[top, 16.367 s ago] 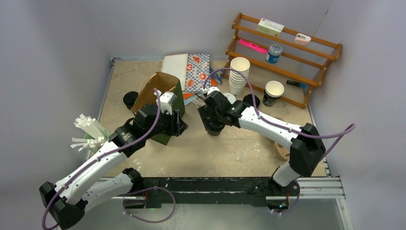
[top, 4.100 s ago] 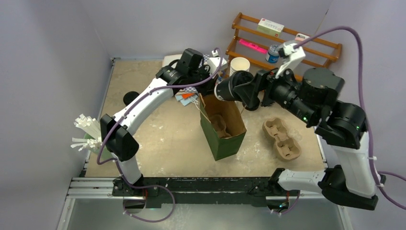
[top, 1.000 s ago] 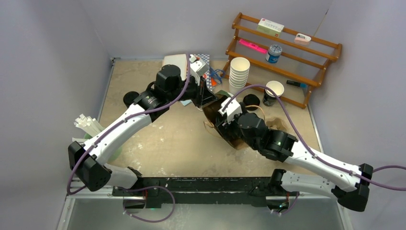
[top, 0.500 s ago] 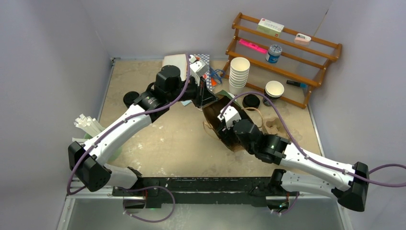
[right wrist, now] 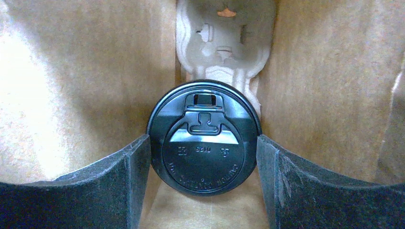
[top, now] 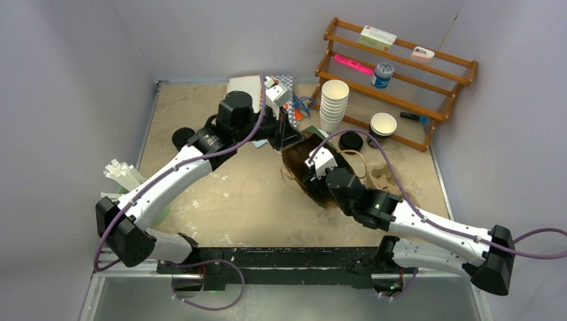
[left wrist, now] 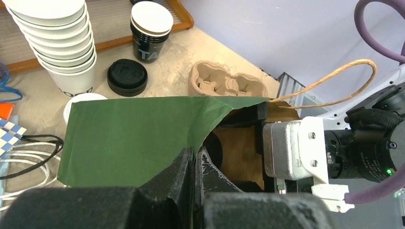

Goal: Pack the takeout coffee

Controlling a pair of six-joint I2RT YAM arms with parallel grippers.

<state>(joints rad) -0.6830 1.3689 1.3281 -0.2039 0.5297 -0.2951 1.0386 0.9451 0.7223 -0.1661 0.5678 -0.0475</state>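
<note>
The green paper bag (top: 295,158) lies tipped over mid-table, its brown inside open toward my right arm. My left gripper (top: 281,136) is shut on the bag's green rim (left wrist: 143,138), holding the mouth open; in the left wrist view the gripper (left wrist: 195,160) pinches that edge. My right gripper (top: 311,175) reaches into the bag. In the right wrist view this gripper (right wrist: 204,160) is shut on the takeout coffee (right wrist: 204,138), whose round lid is black here; its body is hidden. A pulp cup carrier (right wrist: 224,43) stands just behind the cup inside the bag.
A stack of white cups (top: 333,103), a loose black lid (top: 350,141) and a dark cup (top: 382,129) stand by the wooden rack (top: 401,73). A second pulp carrier (top: 386,176) lies right of the bag. Straws (top: 124,180) stand at the left edge.
My right arm has risen and shifted slightly toward the bag's mouth. My left arm and the bag have moved.
</note>
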